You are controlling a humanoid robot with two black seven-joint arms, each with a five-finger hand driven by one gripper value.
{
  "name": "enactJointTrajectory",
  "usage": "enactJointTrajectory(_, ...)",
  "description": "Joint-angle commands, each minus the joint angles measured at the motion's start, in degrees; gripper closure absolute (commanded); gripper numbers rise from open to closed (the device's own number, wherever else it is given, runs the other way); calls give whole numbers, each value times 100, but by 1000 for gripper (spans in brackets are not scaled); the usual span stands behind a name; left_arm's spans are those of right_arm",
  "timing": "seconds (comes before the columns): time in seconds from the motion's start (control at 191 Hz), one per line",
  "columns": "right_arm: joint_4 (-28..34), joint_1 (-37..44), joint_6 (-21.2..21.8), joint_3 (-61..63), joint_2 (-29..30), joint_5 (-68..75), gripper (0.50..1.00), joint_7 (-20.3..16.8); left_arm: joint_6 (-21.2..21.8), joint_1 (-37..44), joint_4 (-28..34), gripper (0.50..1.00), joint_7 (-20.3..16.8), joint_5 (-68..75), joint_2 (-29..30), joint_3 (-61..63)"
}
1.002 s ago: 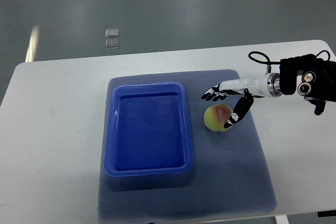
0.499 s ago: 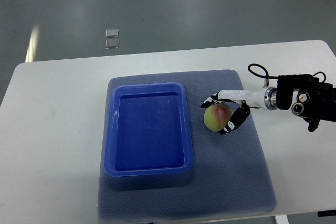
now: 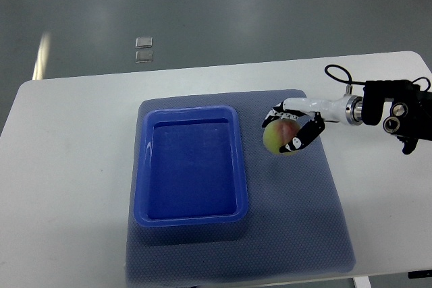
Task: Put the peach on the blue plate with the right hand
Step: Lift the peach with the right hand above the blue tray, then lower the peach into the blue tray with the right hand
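With the right hand (image 3: 291,126) closed around the peach (image 3: 279,137), fingers over its far side and thumb on its near side, we treat the step in hand as the carry toward the blue plate (image 3: 191,217). The peach sits inside the grasp, just past the hand's fingertips, and the plate, a shallow rectangular tray, lies beyond those fingertips on the side away from the wrist. We cannot tell whether the fruit has cleared the surface beneath it. We judge that a good carry keeps the grip firm but gentle, since the fruit is round and likely soft, and raises it above the tray's raised rim before travelling across. Release should come only over the tray's flat floor, away from the wall. Under the hand lies a textured blue-grey mat (image 3: 317,220), spread on a white table (image 3: 61,166). Beyond the table's far edge we see a grey floor (image 3: 236,11). The left hand does not show.
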Motion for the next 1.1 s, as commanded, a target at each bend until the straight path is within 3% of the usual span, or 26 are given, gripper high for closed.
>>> enactJointTrajectory(0.0, 150, 515, 306, 83, -298, 121, 1000, 12, -3, -1, 0, 500, 0, 0, 0, -1)
enactJointTrajectory(0.026, 150, 515, 306, 83, -298, 121, 1000, 12, -3, -1, 0, 500, 0, 0, 0, -1)
enactJointTrajectory(0.031, 202, 855, 497, 170, -516, 313, 1000, 12, -3, -1, 0, 500, 0, 0, 0, -1)
enactJointTrajectory(0.094, 220, 1306, 824, 214, -720, 596, 1000, 12, -3, -1, 0, 500, 0, 0, 0, -1)
enactJointTrajectory(0.147, 220, 1306, 824, 214, -720, 596, 1000, 12, -3, -1, 0, 500, 0, 0, 0, -1)
enactJointTrajectory(0.152, 212, 1628, 1077, 232, -850, 779, 1000, 12, -3, -1, -9, 500, 0, 0, 0, -1)
enactJointTrajectory(0.215, 220, 1983, 1290, 250, -966, 921, 1000, 12, -3, -1, -9, 500, 0, 0, 0, -1)
enactJointTrajectory(0.493, 141, 2238, 1167, 241, -658, 1079, 1000, 4, -12, -19, -17, 500, 0, 0, 0, -1)
enactJointTrajectory(0.499, 63, 2238, 1080, 223, -345, 1210, 994, -5, -12, -27, -17, 500, 0, 0, 0, -1)
enactJointTrajectory(0.724, -895, 2203, 877, -84, 1353, 1501, 983, -5, -12, -71, -17, 500, 0, 0, 0, -1)
enactJointTrajectory(0.777, -896, 2203, 877, -84, 1354, 1501, 983, -5, -12, -71, -17, 500, 0, 0, 0, -1)
enactJointTrajectory(0.782, -1209, 2159, 808, -224, 1842, 1519, 983, -5, -12, -80, -17, 500, 9, 0, 0, -1)
enactJointTrajectory(0.813, -1361, 2133, 789, -260, 2127, 1519, 981, -5, -12, -89, -17, 500, 35, 0, 0, -1)
enactJointTrajectory(0.887, -1467, 2106, 780, -269, 2295, 1519, 983, -5, -21, -89, -17, 500, 44, 0, 0, -1)
enactJointTrajectory(0.892, -1685, 1967, 763, -278, 2678, 1519, 981, -5, -12, -80, -17, 500, 70, 0, 0, -9)
enactJointTrajectory(0.913, -1792, 1878, 754, -278, 2830, 1510, 981, -5, -21, -89, -17, 500, 70, 0, 0, -9)
enactJointTrajectory(0.997, -1915, 1772, 745, -278, 3024, 1519, 981, -5, -21, -89, -17, 500, 70, 0, 0, -9)
enactJointTrajectory(1.002, -2115, 1624, 711, -278, 3381, 1510, 981, -5, -21, -89, -9, 500, 70, 0, 0, -9)
enactJointTrajectory(1.097, -2355, 1315, 675, -287, 3815, 1466, 973, -14, -12, -89, -9, 500, 70, 0, 0, -9)
